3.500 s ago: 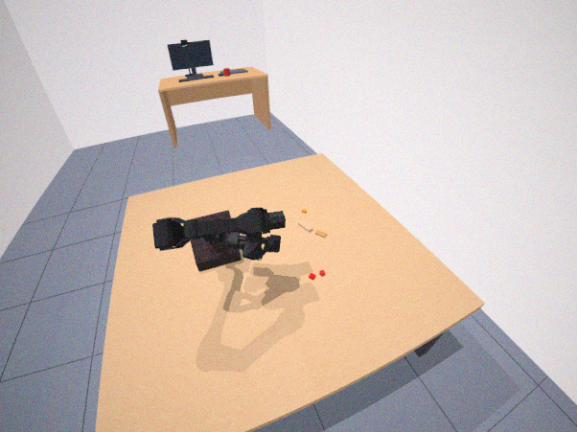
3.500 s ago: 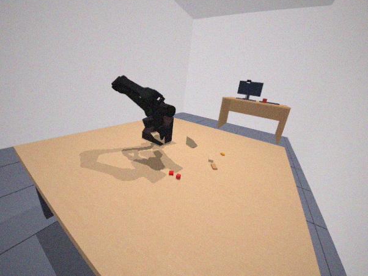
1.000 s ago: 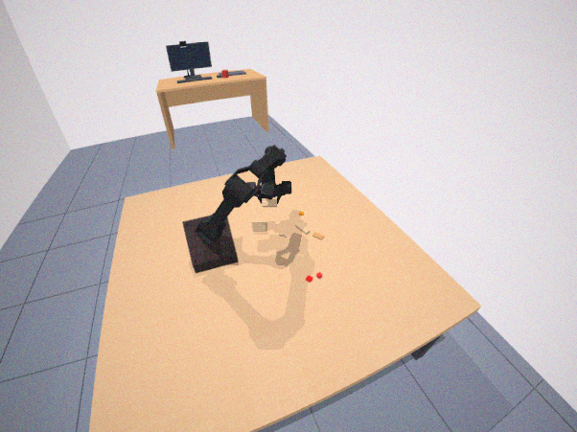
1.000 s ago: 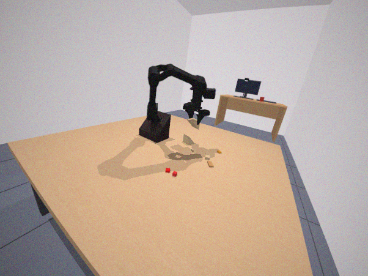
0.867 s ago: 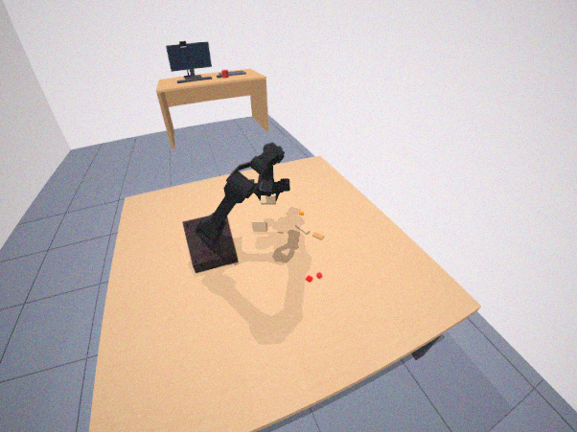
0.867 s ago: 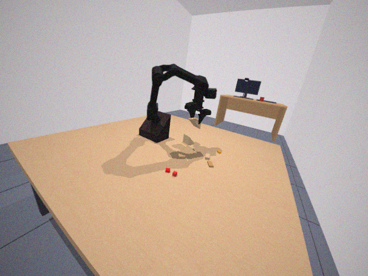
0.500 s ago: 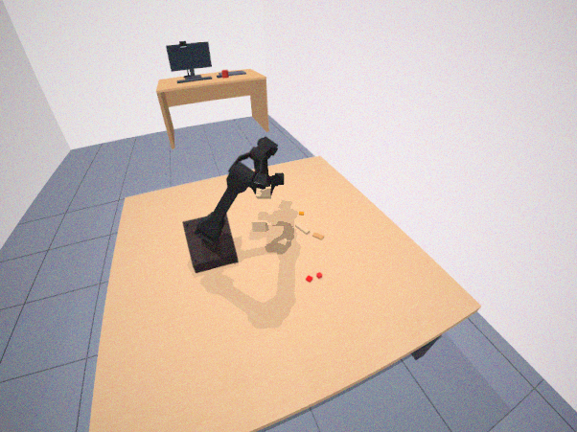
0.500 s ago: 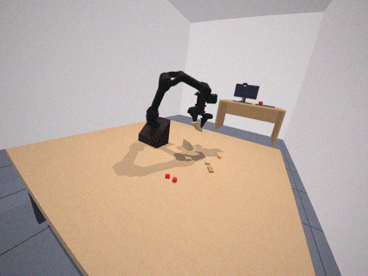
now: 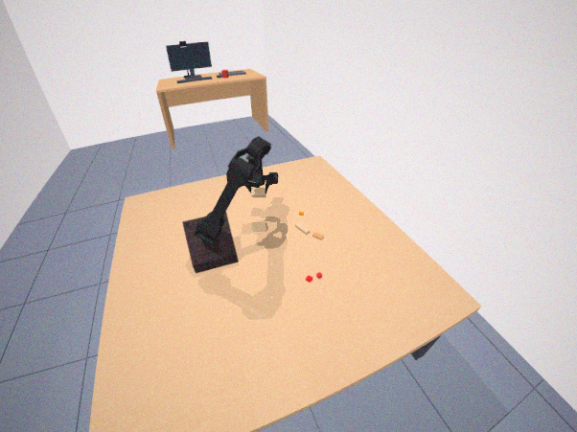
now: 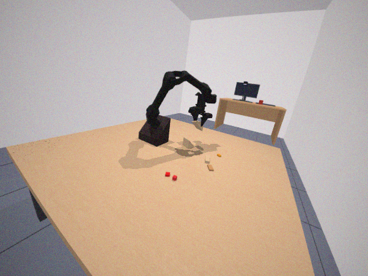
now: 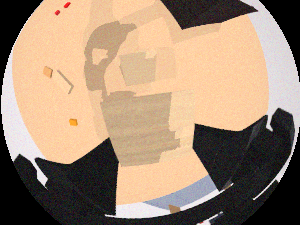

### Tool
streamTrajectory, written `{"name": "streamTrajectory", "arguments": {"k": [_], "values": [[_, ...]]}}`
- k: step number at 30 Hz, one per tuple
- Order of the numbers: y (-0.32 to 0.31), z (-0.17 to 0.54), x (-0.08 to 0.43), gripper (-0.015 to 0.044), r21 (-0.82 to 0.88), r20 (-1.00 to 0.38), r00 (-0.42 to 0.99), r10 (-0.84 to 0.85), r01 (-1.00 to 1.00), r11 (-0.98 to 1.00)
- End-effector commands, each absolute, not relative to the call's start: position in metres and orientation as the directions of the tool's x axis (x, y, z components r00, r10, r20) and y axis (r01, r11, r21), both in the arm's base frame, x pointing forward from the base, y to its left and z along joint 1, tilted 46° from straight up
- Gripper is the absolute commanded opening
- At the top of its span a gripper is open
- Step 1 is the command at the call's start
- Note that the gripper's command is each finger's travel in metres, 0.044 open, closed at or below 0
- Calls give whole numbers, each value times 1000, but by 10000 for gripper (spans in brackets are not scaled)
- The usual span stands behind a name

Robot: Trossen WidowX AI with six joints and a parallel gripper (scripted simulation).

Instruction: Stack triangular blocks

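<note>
One pale beige triangular block (image 9: 258, 193) (image 10: 198, 125) (image 11: 140, 130) is held between the fingers of my gripper (image 9: 259, 190) (image 10: 198, 122) (image 11: 151, 132), which is shut on it. It hangs well above the table; in the exterior view its edge points downward. The other triangular block (image 9: 259, 226) (image 10: 187, 143) (image 11: 138, 70) rests on the table below, partly in the arm's shadow. In the wrist view it appears beyond the held block, with a clear gap between their outlines. The two blocks are apart. The held block's exact angle to the lower one is hard to tell.
A cream L-shaped piece (image 9: 302, 229) (image 10: 207, 161) (image 11: 62, 82), a tan block (image 9: 318, 236) (image 10: 210, 167) (image 11: 48, 71) and an orange piece (image 9: 301, 213) (image 10: 219, 155) (image 11: 73, 122) lie to one side. Two red cubes (image 9: 309, 278) (image 10: 174, 177) (image 11: 67, 5) lie farther off. The dark arm base (image 9: 214, 251) (image 10: 154, 136) stands near the lower block.
</note>
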State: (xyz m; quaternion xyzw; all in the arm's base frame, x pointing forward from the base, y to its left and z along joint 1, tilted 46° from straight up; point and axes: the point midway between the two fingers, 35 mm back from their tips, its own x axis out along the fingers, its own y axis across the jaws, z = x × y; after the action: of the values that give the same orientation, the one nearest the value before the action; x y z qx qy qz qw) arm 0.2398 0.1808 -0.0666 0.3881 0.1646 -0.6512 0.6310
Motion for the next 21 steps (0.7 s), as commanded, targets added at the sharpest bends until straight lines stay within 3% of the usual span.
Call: {"name": "streamTrajectory", "arguments": {"k": [1,21], "values": [[164,-74,240,0,273,-707,93,-701,950,-149],[98,-102,235,0,274,-703,93,-705,950,-148]]}}
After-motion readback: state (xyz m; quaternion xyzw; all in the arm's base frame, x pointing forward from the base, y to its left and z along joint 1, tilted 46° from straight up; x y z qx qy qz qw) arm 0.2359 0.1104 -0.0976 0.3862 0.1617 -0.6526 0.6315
